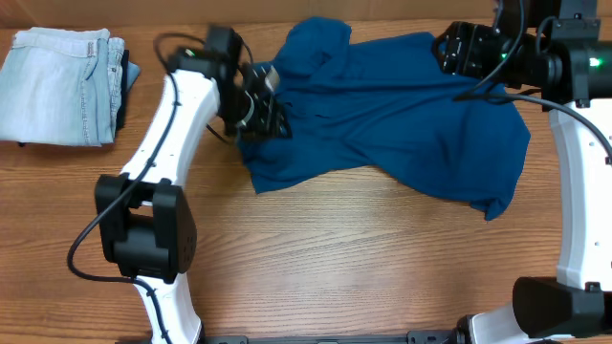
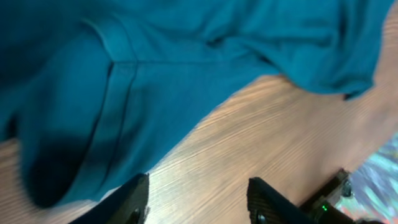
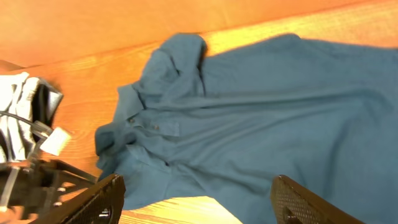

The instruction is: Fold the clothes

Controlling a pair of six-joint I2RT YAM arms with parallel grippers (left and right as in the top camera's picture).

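Shirt (image 1: 402, 110), one, teal; jeans (image 1: 57, 86), one pair; tools, two: left tool (image 2: 198, 186), right tool (image 3: 198, 183), both apart, empty.

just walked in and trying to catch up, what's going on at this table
Two robot arms are working on a teal polo shirt that lies rumpled and not yet folded on the wooden table. The left gripper is at the shirt's edge on its own side, open, with only bare table between its fingers. The right gripper hovers open at the shirt's other end, holding nothing. A folded pair of pale jeans sits apart in the far left corner.
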